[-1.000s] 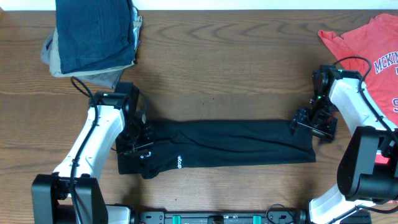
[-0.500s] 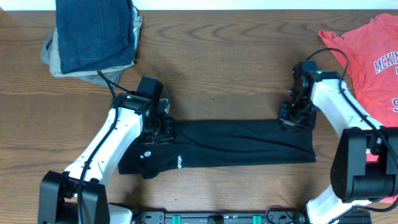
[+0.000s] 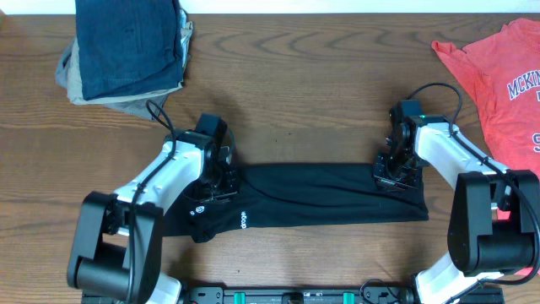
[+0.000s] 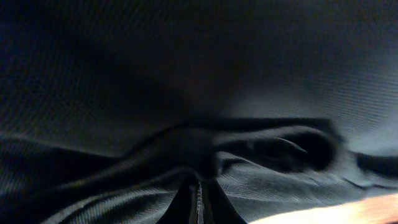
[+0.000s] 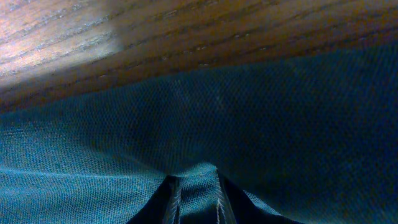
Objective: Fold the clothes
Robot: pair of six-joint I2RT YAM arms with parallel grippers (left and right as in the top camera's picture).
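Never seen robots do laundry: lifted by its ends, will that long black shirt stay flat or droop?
Probably droop: the black T-shirt bunches into folds under the shut, empty left gripper. It lies thin and flat, so it is likely light. Its matte knit weave probably won't slip.

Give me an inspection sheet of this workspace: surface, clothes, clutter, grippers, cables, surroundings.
Surface: brown wood-grain table, no stains seen.
Job's things: long black T-shirt folded into a strip near the front; coral-red T-shirt with navy lettering spread at the right edge, partly out of frame.
Clutter: stack of folded garments, dark blue denim on top, far left corner.
Grippers: left gripper shut and empty, right gripper part open, each at its own end of the black fabric.
Cables: left arm's black cable and right arm's black cable loop free.
Surroundings: white strip beyond the far edge.
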